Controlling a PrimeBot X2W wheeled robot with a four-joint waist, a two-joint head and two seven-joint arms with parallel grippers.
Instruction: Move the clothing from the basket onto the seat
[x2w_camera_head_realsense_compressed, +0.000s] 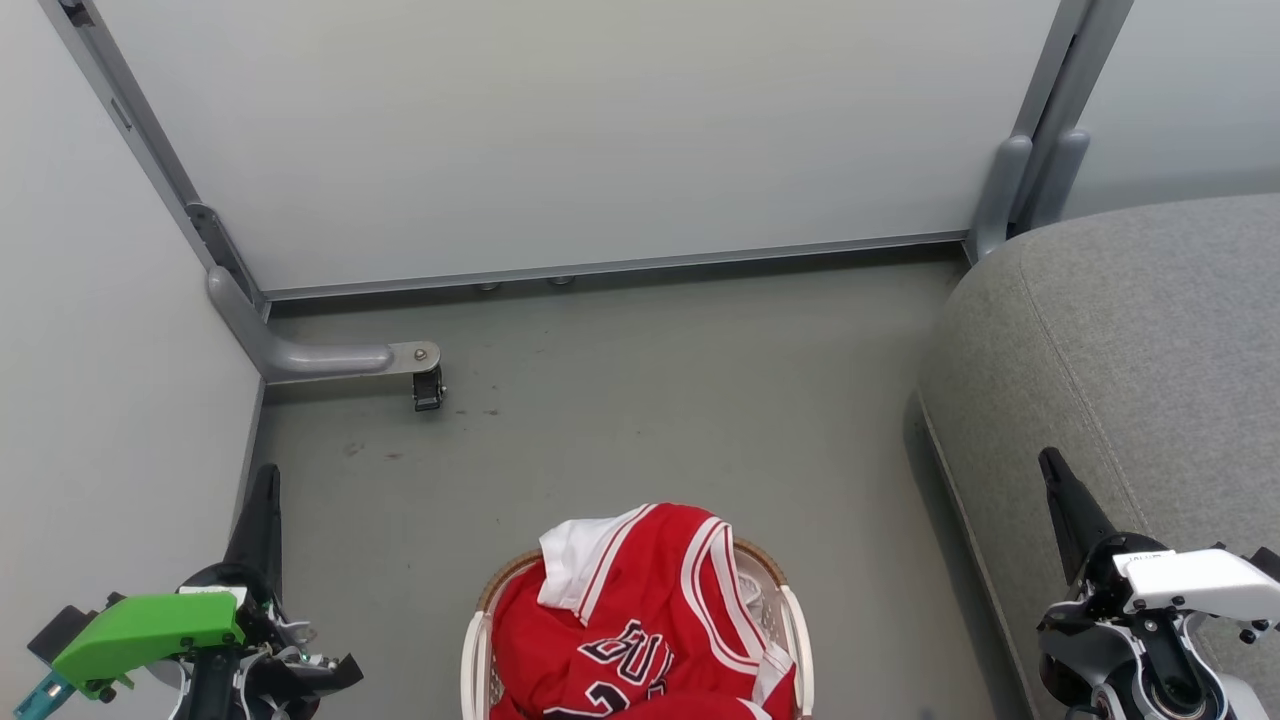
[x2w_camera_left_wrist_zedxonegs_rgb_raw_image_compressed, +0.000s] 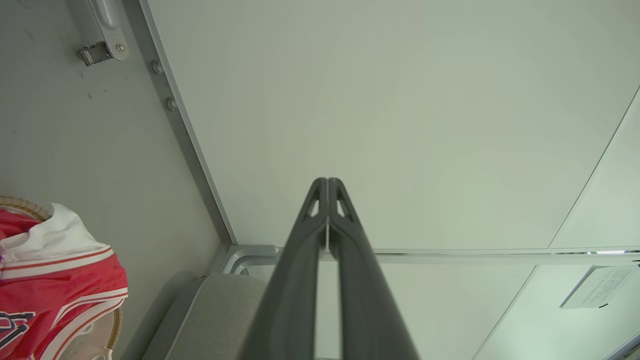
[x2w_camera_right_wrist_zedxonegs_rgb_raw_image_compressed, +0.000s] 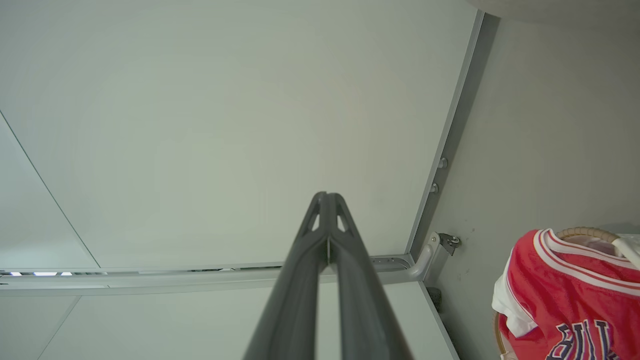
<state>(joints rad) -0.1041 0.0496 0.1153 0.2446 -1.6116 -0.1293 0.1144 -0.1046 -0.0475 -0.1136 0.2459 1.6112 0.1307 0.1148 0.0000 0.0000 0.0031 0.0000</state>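
Red clothing (x2w_camera_head_realsense_compressed: 640, 620) with white striped trim, black-and-white lettering and a white sleeve is heaped in the basket (x2w_camera_head_realsense_compressed: 478, 640) at the bottom centre of the head view. The grey seat (x2w_camera_head_realsense_compressed: 1130, 330) rises at the right. My left gripper (x2w_camera_head_realsense_compressed: 262, 500) hangs at the lower left, well left of the basket, fingers pressed together and empty. To the lower right my right gripper (x2w_camera_head_realsense_compressed: 1055, 480) stands over the seat's front edge, also shut and empty. The left wrist view has the clothing (x2w_camera_left_wrist_zedxonegs_rgb_raw_image_compressed: 55, 285) and the seat (x2w_camera_left_wrist_zedxonegs_rgb_raw_image_compressed: 210, 315); the right wrist view has the clothing (x2w_camera_right_wrist_zedxonegs_rgb_raw_image_compressed: 565, 295) and the basket's woven rim (x2w_camera_right_wrist_zedxonegs_rgb_raw_image_compressed: 587, 232).
White partition panels (x2w_camera_head_realsense_compressed: 560, 130) close off the back and left. A grey panel foot with a black caster (x2w_camera_head_realsense_compressed: 428, 388) juts onto the floor at the left. Bare grey floor (x2w_camera_head_realsense_compressed: 680, 400) lies between basket, panels and seat.
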